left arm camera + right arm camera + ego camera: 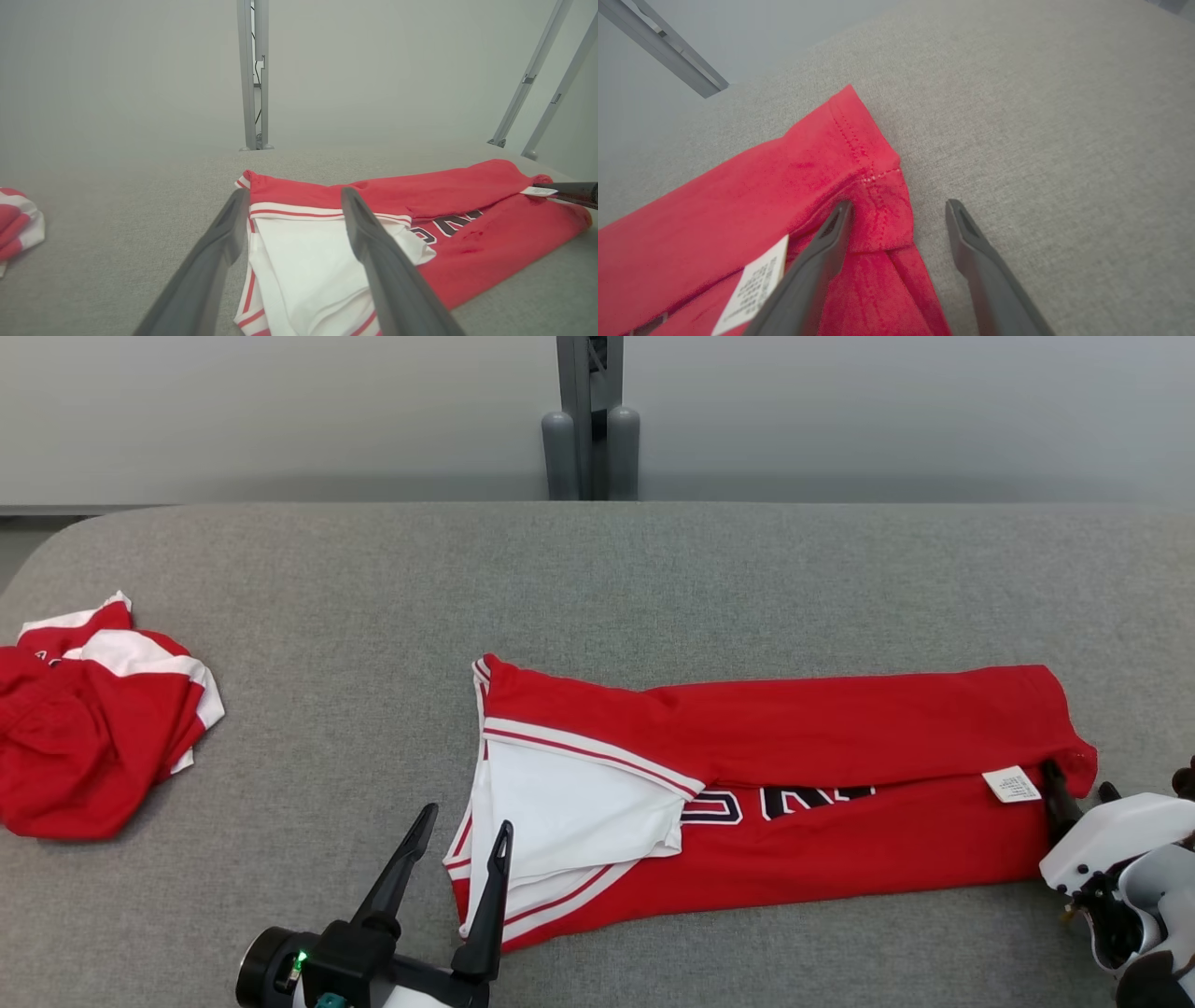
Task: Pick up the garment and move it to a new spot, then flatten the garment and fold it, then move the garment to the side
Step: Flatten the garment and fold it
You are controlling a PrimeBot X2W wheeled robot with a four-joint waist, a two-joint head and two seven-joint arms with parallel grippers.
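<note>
The garment [840, 737] is a red jersey with white sleeve panels and dark letters, folded lengthwise into a long strip across the grey table [597, 579]. My left gripper [467, 817] is open at the jersey's left end, one finger beside the white sleeve [308, 261] and the other over it. My right gripper [1078, 782] is open at the right end. In the right wrist view its fingers [899, 203] straddle the hem corner [882, 210], one over the red cloth by the white label [752, 284], the other over bare table.
A second red and white garment [93, 719] lies crumpled near the table's left edge. A grey metal post [590, 420] stands behind the table's far edge. Slanted metal struts [542, 79] rise at the far right.
</note>
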